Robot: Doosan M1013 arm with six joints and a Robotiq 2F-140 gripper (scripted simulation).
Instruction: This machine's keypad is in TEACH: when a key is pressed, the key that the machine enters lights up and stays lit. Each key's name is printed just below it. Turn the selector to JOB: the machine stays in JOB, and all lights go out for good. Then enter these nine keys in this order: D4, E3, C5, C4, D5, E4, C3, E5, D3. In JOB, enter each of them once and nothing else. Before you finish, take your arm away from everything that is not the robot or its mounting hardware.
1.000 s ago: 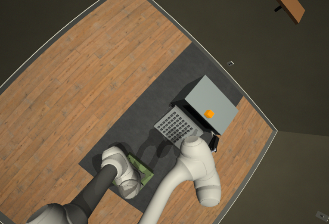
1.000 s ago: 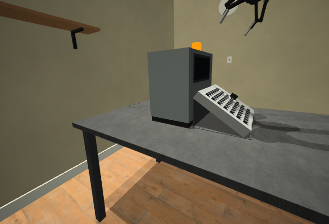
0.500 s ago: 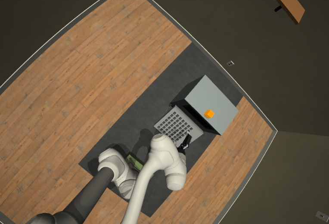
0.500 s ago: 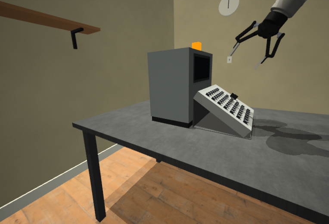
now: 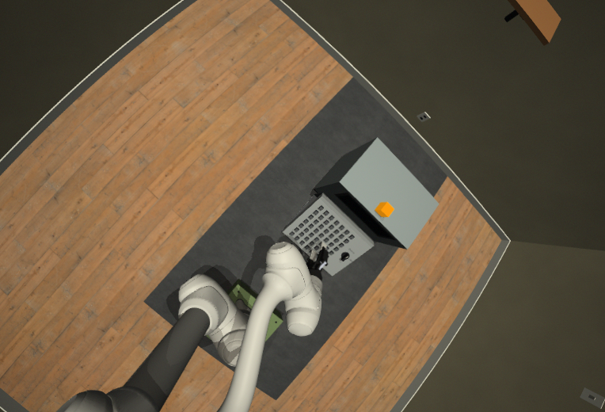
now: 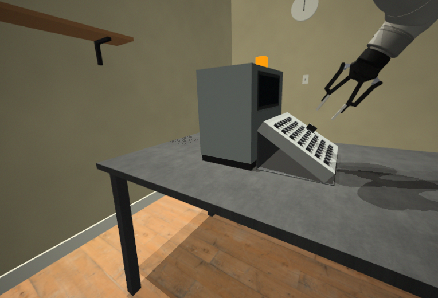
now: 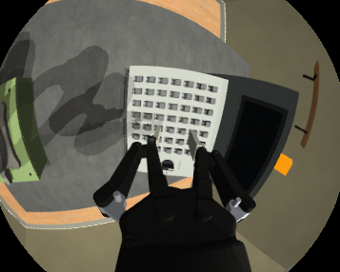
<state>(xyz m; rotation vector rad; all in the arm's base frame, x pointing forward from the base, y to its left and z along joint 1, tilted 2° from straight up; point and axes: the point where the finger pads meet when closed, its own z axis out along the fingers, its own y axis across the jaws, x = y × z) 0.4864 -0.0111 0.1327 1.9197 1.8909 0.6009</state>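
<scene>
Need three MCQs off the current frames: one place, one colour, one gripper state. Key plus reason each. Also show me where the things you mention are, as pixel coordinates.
1. Where is the small orange cube?
A) on the sloped keypad
B) on top of the grey cabinet
C) on the wooden wall shelf

2. What colour is the robot's base plate?
A) green
B) red
C) blue

3. How is the black two-finger gripper?
A) clamped on the selector knob
B) holding the cube
C) fingers apart, nothing between them

Key:
1: B, the small orange cube (image 5: 386,209) (image 6: 261,61) (image 7: 284,164) sits on the grey cabinet (image 5: 396,172) (image 6: 226,114) (image 7: 289,97).
2: A, the base plate (image 5: 275,321) (image 7: 29,164) shows green under the arm's foot.
3: C, the black two-finger gripper (image 5: 318,256) (image 6: 324,114) (image 7: 174,133) hangs off the light grey sloped keypad (image 5: 359,246) (image 6: 293,149) (image 7: 217,106), a visible gap between its fingertips.
</scene>
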